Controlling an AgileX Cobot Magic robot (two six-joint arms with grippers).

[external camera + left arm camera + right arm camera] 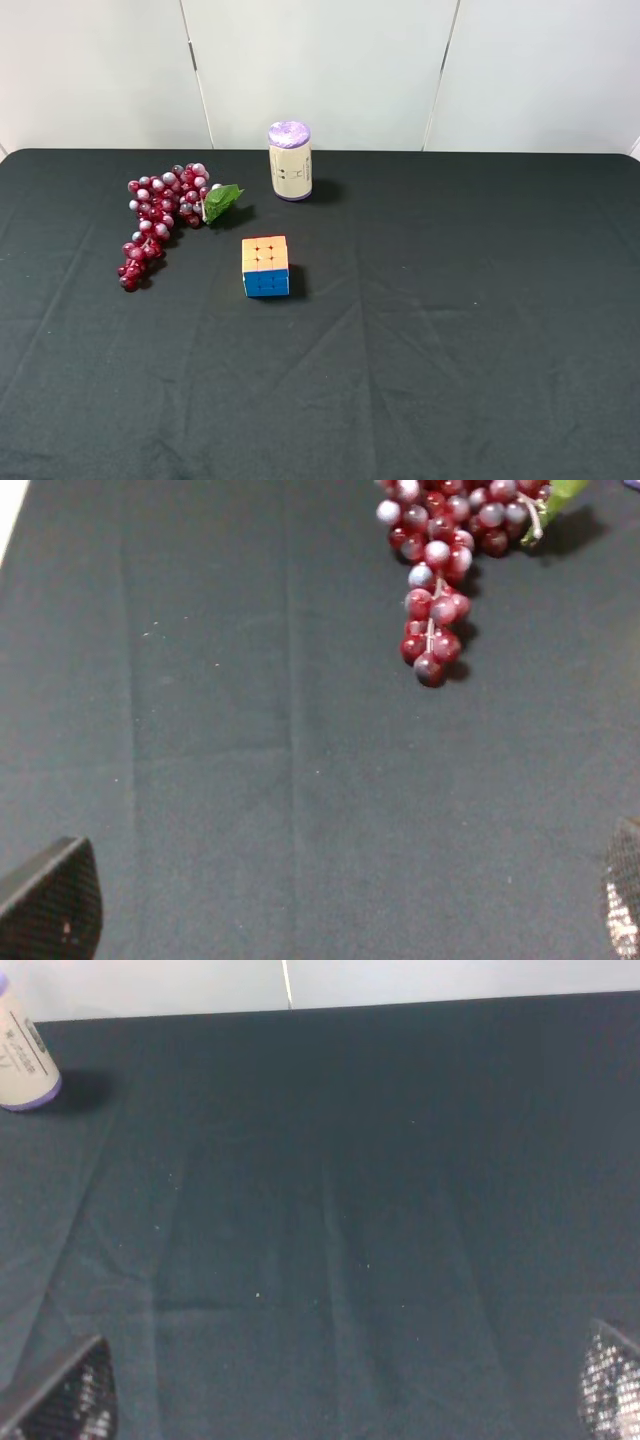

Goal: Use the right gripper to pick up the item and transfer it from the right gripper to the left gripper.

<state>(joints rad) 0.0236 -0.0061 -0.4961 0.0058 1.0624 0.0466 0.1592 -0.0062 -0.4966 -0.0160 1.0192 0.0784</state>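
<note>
The item, a long bunch of dark-red and frosted pink-grey grapes (158, 215) with one green leaf (221, 201), lies on the black cloth at the back left. Its lower end also shows in the left wrist view (440, 570). Neither arm shows in the exterior high view. The left gripper (330, 905) is open and empty, with only its fingertips (55, 905) showing, well short of the grapes. The right gripper (345, 1395) is open and empty over bare cloth, with its fingertips (65, 1400) at the frame's corners.
A multicoloured puzzle cube (265, 266) sits just right of the grapes. A cream cylinder with a purple lid (290, 161) stands behind it, also seen in the right wrist view (22, 1060). The black cloth (450, 330) covers the table up to a white back wall.
</note>
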